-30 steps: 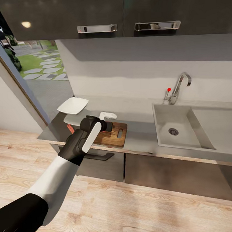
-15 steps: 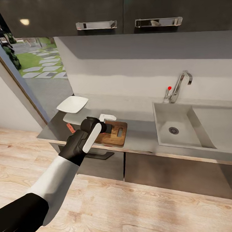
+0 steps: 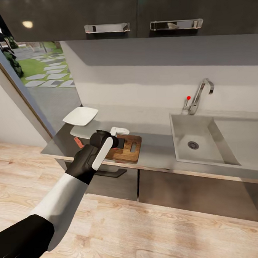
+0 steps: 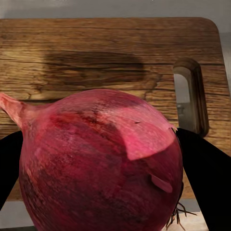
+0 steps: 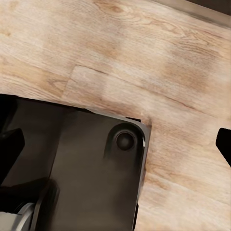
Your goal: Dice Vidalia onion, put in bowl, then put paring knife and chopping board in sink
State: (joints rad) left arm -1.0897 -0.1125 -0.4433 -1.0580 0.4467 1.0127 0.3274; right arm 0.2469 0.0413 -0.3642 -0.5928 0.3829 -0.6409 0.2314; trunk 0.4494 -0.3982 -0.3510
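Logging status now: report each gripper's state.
Left gripper: shut on the Vidalia onion, above the chopping board.
Right gripper: open, holding nothing.

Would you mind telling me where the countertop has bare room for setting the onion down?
The countertop lies bare between the chopping board and the sink, and behind the board toward the wall. The board's own surface is bare beyond the onion. It is crowded at the left end, around the bowl and left gripper.

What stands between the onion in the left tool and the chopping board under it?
Nothing visible does. The left tool holds the Vidalia onion over the chopping board, and the wood beneath it is bare, showing just a shadow.
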